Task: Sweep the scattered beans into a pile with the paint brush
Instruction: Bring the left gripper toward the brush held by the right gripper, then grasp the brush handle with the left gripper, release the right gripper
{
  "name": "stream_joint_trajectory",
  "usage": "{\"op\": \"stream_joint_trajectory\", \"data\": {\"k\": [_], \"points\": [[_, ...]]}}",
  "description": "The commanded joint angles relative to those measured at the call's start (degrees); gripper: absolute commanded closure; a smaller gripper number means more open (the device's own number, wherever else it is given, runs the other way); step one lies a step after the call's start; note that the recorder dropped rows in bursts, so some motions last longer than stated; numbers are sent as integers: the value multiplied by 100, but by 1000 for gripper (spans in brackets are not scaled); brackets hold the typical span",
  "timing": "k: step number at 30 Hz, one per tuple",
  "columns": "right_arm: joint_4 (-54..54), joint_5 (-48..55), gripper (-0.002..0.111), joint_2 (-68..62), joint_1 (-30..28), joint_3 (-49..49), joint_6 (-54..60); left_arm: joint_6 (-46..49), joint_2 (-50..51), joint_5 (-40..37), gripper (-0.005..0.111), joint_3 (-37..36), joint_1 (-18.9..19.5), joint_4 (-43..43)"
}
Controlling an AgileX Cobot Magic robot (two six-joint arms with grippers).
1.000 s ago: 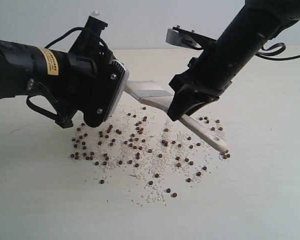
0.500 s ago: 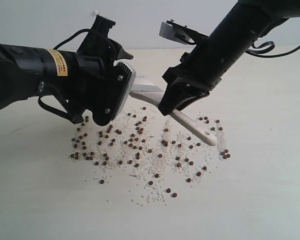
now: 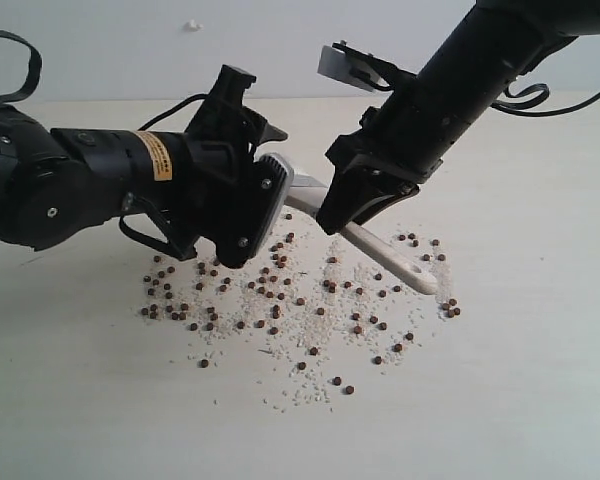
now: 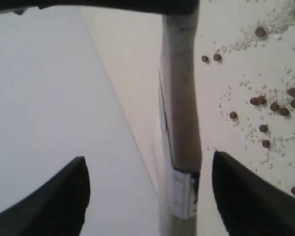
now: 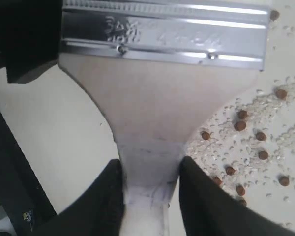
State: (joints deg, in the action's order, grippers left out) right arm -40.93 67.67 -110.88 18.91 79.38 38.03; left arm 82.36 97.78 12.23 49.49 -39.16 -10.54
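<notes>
In the exterior view, our right gripper (image 3: 342, 214) clamps the paint brush (image 3: 392, 260) by its handle, tilted over the beans (image 3: 270, 292) scattered mid-table. Bare table (image 3: 520, 400) lies near, left and right of them. Our left gripper (image 3: 274, 192) has slid right since a second ago and spread wider.

In the left wrist view, its fingers (image 4: 56, 196) straddle the edge-on brush with gaps on both sides.

In the right wrist view, fingers (image 5: 104, 199) pinch the handle below the ferrule (image 5: 162, 29).

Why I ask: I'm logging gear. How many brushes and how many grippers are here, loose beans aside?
Wide flat paint brush, silver metal ferrule, cream handle: 1
Black robot grippers, left gripper and right gripper: 2
Total: 3
</notes>
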Motion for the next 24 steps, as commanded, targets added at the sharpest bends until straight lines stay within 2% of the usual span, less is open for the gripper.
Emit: {"op": "stream_joint_trajectory", "data": {"k": [1, 6, 8, 9, 13, 20, 24], "points": [[-58, 56, 108, 17, -38, 50, 66, -1, 87, 160, 57, -17, -29, 39], [-48, 96, 108, 17, -38, 50, 66, 14, 87, 160, 89, -17, -29, -54], [-59, 155, 108, 17, -38, 50, 66, 14, 87, 160, 104, -17, -29, -559], [-59, 155, 108, 17, -38, 50, 66, 14, 87, 149, 106, -17, -60, -706], [-59, 153, 108, 17, -38, 50, 66, 127, 87, 159, 107, -17, -333, -735], [-82, 118, 107, 17, -38, 50, -119, 176, 87, 159, 107, -17, -357, -735], [-82, 93, 88, 17, -38, 50, -200, 305, 87, 159, 107, -17, -357, -625]]}}
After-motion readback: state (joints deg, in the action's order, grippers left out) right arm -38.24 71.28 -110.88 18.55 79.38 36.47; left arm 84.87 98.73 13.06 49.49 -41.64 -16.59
